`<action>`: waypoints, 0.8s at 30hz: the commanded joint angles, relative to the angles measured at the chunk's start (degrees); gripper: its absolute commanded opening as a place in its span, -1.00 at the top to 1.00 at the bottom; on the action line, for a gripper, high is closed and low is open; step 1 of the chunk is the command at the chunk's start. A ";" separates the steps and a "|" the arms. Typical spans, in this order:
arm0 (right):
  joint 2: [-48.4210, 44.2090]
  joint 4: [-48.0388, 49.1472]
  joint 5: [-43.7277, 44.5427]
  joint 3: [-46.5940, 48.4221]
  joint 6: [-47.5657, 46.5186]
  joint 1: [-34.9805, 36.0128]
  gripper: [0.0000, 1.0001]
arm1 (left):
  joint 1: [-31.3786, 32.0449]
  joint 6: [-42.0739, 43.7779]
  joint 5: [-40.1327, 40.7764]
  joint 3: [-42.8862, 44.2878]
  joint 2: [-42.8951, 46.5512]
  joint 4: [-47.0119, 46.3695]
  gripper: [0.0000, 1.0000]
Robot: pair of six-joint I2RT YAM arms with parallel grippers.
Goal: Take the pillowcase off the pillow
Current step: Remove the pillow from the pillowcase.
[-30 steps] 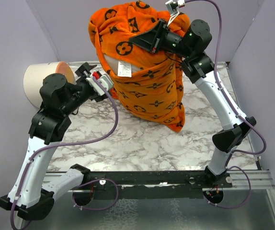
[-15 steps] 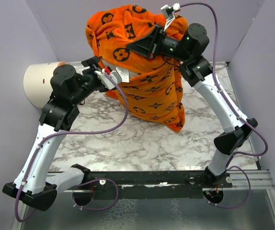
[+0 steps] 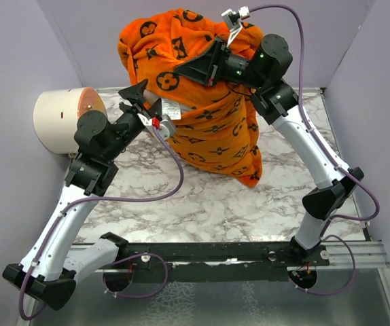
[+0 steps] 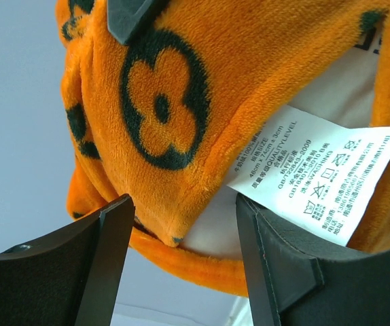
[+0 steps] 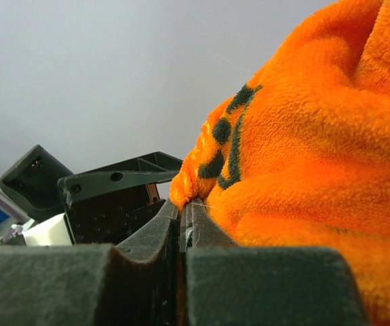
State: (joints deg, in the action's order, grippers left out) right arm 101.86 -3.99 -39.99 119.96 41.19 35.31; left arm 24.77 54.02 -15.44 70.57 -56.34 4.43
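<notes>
While the right gripper reaches high over the back of the marble tabletop, its fingers are pressed together on a pinch of the orange pillowcase, and the plush cover hangs from that pinch as a tall, bunched mass. The lower end of the pillowcase rests on the tabletop near the back wall, a loose corner trailing toward the right. From the right wrist, the two fingers meet with no gap between them, and orange fabric comes out right at their tips.

The left gripper is at the left side of the bundle, at the open edge of the cover. Its fingers stand apart. In the left wrist view the hem of the pillowcase and a strip of the white pillow lie between them — whether either finger touches the fabric cannot be told. The pillow's printed care tag hangs over the right-hand finger in that view. Most of the pillow is hidden inside the cover.

A cream cylinder with an orange face sits at the left edge of the tabletop, beside the left arm.
</notes>
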 commanded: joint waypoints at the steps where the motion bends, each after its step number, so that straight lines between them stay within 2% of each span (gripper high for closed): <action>1: 2.25 -5.32 -1.34 0.53 -0.72 0.72 0.98 | 0.64 4.71 -0.91 -4.98 2.48 -13.92 -0.27; 4: 2.38 -5.50 -1.43 0.69 -0.69 0.90 0.98 | 0.81 5.33 0.57 -6.76 2.47 -18.20 -0.26; 12: 2.21 -6.74 -2.03 1.93 -1.21 1.51 0.98 | 0.80 7.63 1.80 -6.58 0.12 -17.39 -0.28; 17: 1.50 -7.55 -2.78 1.47 -2.11 1.52 0.98 | 0.82 7.21 3.60 -6.14 -1.78 -23.94 -0.26; 21: 1.40 -8.27 -3.16 1.15 -2.78 1.52 0.98 | 0.81 2.68 6.18 -3.50 -3.91 -30.06 -0.12; 24: 1.46 -9.23 -2.87 1.23 -3.62 1.51 0.98 | 0.85 -2.09 8.10 -0.84 -5.15 -33.12 0.20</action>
State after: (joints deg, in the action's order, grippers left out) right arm 102.37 -6.46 -40.01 121.56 38.85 36.05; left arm 25.30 57.95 -11.97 64.60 -60.40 -17.78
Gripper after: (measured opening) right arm 0.012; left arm 0.493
